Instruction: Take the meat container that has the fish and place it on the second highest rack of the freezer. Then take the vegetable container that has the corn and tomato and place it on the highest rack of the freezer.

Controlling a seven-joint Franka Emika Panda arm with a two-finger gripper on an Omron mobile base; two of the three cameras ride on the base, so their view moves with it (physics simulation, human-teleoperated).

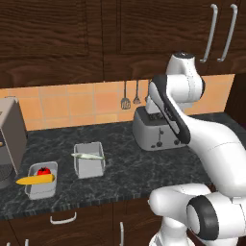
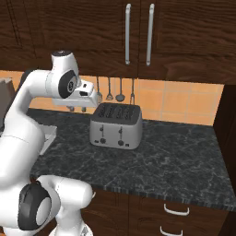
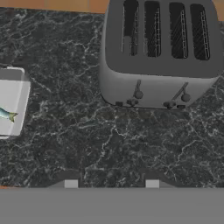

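The meat container (image 1: 89, 161), a deep grey tub, stands on the dark counter with the fish (image 1: 88, 155) lying across its top. Left of it sits the vegetable container (image 1: 42, 181), shallower, holding the tomato (image 1: 43, 170) and the corn (image 1: 36, 179). My gripper (image 2: 77, 109) hangs high over the counter in front of the toaster, to the right of both tubs. In the hand view the gripper (image 3: 111, 183) is open with nothing between its fingertips, and the meat container (image 3: 13, 87) with the fish tail (image 3: 8, 115) shows at the left edge. The freezer is out of view.
A grey four-slot toaster (image 1: 156, 129) stands at the back of the counter under hanging utensils (image 1: 126, 102). A grey appliance (image 1: 10, 137) stands on the counter's left end. Dark wood cabinets (image 2: 138, 32) hang above. The counter front edge (image 1: 96, 204) runs close to both tubs.
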